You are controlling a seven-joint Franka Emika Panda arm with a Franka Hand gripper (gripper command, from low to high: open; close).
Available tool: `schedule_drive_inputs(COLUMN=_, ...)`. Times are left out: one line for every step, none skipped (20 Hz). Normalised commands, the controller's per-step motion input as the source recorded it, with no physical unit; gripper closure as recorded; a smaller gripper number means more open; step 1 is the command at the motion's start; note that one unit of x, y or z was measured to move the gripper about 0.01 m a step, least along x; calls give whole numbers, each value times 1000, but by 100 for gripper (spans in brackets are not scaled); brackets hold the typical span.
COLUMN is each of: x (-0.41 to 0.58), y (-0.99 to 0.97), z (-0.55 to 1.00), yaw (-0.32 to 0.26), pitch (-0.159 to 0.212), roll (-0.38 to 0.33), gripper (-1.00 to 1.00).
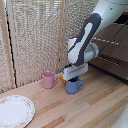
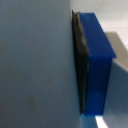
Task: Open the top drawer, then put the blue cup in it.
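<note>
A white robot arm [image 1: 85, 42] is reaching down over a wooden tabletop [image 1: 95, 105], its fingers [image 1: 74, 79] sitting at the rim of the blue cup [image 1: 74, 86], apparently to lift it. They are clenched; the wrist view shows only a blue pad [image 2: 97, 65] against a grey surface. Two mugs are standing here: the blue cup near the tabletop's centre and one pink mug [image 1: 48, 79] at its nine o'clock. One plate [image 1: 15, 110] is lying toward seven o'clock. The cabinet's top drawer [image 1: 112, 37], toward two o'clock, is looking closed.
</note>
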Motion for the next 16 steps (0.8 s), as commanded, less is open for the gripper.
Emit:
schedule_drive_inputs(x=0, y=143, z=771, yaw=-306, pitch=-52, roll=0, gripper=100)
schedule_drive_inputs(x=0, y=149, z=789, yaw=-304, pitch=-50, roll=0, gripper=100)
schedule_drive_inputs(x=31, y=166, z=834, yaw=-284, pitch=-20, roll=0, gripper=100)
schedule_drive_inputs(x=97, y=160, z=811, yaw=-273, pitch=0, roll=0, gripper=100)
schedule_drive_inputs(x=111, y=177, z=831, yaw=-266, pitch=0, roll=0, gripper=100)
schedule_drive_inputs(x=120, y=183, z=840, yaw=-264, pitch=0, roll=0, gripper=100)
schedule_drive_inputs(x=109, y=169, z=863, yaw=-268, pitch=0, roll=0, gripper=100)
schedule_drive_inputs(x=117, y=169, z=880, yaw=-264, pitch=0, roll=0, gripper=100)
schedule_drive_inputs(x=97, y=143, z=894, yaw=-272, pitch=0, roll=0, gripper=100)
schedule_drive_inputs(x=89, y=126, z=906, yaw=-278, pitch=0, roll=0, gripper=100)
schedule_drive_inputs(x=37, y=80, z=906, yaw=-292, pitch=0, roll=0, gripper=100)
schedule_drive_inputs(x=9, y=51, z=897, yaw=-305, pitch=0, roll=-5, gripper=100)
schedule_drive_inputs(x=0, y=0, z=771, yaw=-351, pitch=0, roll=-2, gripper=100)
schedule_drive_inputs(x=0, y=0, z=754, yaw=-352, pitch=0, roll=-8, gripper=100)
schedule_drive_inputs(x=0, y=0, z=749, yaw=-354, pitch=0, roll=-9, gripper=100)
schedule_drive_inputs(x=0, y=0, z=749, yaw=-354, pitch=0, roll=-9, gripper=100)
